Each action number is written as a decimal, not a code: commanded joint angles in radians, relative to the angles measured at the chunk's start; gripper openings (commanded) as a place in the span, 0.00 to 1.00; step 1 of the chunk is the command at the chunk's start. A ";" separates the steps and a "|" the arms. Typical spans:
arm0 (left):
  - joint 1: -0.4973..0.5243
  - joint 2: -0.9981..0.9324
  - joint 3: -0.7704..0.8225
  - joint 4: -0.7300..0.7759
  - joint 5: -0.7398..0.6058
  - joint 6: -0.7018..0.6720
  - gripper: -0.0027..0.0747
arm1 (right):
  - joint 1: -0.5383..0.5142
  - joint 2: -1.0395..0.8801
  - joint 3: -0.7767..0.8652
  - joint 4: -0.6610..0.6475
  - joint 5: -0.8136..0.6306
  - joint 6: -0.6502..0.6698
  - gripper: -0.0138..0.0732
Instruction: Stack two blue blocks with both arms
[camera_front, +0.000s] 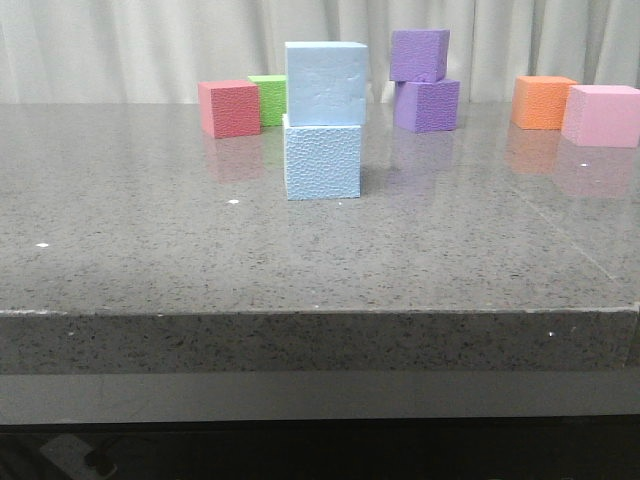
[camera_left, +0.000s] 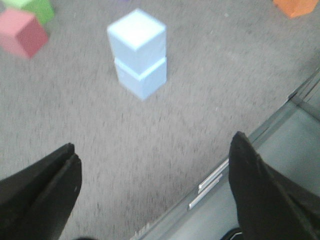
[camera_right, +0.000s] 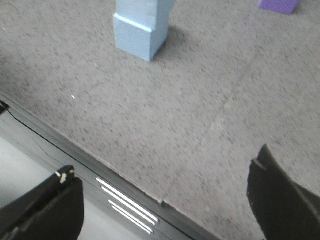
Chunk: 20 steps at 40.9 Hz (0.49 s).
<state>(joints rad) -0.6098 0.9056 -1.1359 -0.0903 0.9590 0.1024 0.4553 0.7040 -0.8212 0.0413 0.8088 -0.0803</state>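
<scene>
Pale sky-blue foam cubes sit stacked, upper cube (camera_front: 326, 83) slightly offset on lower cube (camera_front: 322, 159); left gripper (camera_left: 155, 192) and right gripper (camera_right: 162, 200) gape wide, empty, well clear. A table bump could topple it.

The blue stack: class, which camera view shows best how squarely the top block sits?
The front view: both blue blocks appear whole, the top overhanging slightly right. The left wrist view is blurred; the right wrist view crops the top block.

Red cube (camera_front: 230, 108), green cube (camera_front: 268, 99), two stacked purple cubes (camera_front: 424, 80), orange cube (camera_front: 542, 101), pink cube (camera_front: 600, 115) on grey table (camera_front: 300, 260)
</scene>
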 joint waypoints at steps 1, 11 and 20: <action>-0.001 -0.072 0.070 0.033 -0.081 -0.061 0.80 | -0.006 -0.008 -0.048 -0.101 0.028 0.080 0.92; -0.001 -0.207 0.255 0.035 -0.152 -0.077 0.80 | -0.005 -0.113 0.005 -0.034 0.055 0.089 0.92; -0.001 -0.219 0.298 0.035 -0.196 -0.077 0.78 | -0.005 -0.263 0.082 -0.010 -0.081 0.061 0.92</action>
<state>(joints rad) -0.6098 0.6883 -0.8175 -0.0524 0.8500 0.0369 0.4553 0.4765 -0.7325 0.0249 0.8483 0.0000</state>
